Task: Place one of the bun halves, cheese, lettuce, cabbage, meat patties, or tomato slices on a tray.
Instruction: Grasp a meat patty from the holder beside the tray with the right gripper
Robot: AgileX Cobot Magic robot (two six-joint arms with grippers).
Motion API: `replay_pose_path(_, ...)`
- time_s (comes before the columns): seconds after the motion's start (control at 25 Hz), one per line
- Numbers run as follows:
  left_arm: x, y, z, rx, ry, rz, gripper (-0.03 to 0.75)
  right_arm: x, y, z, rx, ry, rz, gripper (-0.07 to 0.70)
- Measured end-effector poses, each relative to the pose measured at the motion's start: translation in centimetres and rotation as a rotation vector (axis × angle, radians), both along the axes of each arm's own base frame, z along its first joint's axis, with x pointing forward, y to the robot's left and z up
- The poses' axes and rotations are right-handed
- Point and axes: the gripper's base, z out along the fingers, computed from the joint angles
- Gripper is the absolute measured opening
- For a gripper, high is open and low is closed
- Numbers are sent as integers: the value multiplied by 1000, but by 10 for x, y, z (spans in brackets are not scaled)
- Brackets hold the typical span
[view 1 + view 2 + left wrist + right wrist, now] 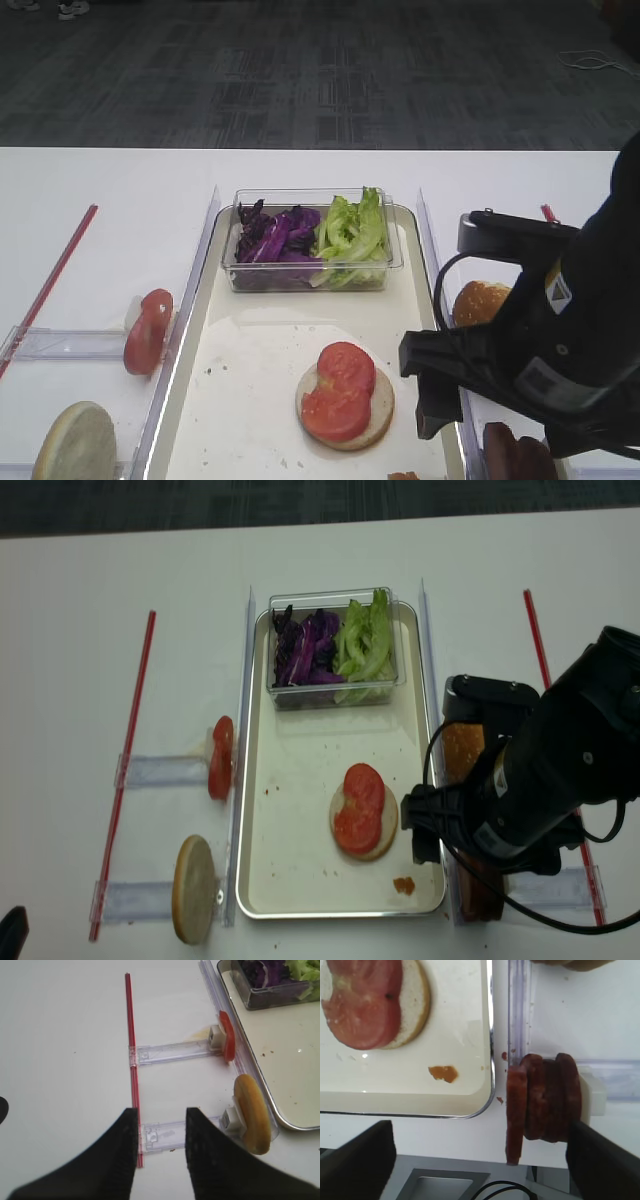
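Meat patties (542, 1102) upright between wide jaws, clearest in wrist view

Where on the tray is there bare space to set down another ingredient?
Free: the cream-white metal-rimmed tray between the clear plastic tub and the tomato-topped pale bun half, plus its whole left side. Crowded: the near right corner, by a small orange scrap.

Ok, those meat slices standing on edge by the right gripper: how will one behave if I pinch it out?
The meat slices look thick and firm, so one will probably hold its shape once lifted. They stand pressed together, so a neighbour may cling and come along. Their surface looks moist, with smears beside the tray, so the open right gripper could slip.
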Motion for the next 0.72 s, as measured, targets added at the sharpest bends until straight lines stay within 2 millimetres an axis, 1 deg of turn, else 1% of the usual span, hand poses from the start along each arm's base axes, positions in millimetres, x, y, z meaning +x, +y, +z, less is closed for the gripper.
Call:
replay_pose_path(0.32,0,0,0,0,0,0,225,4,6,-17,-25,64,-13,686)
replay_pose_path(0.56,0,0,0,0,0,0,225,5,6,-18,-24,60,-8,684)
replay_pose_path(0.64,0,0,0,0,0,0,225,5,6,-18,-23,58,-8,659)
replay_pose_path(0.72,0,0,0,0,0,0,225,5,6,-18,-23,58,-8,608)
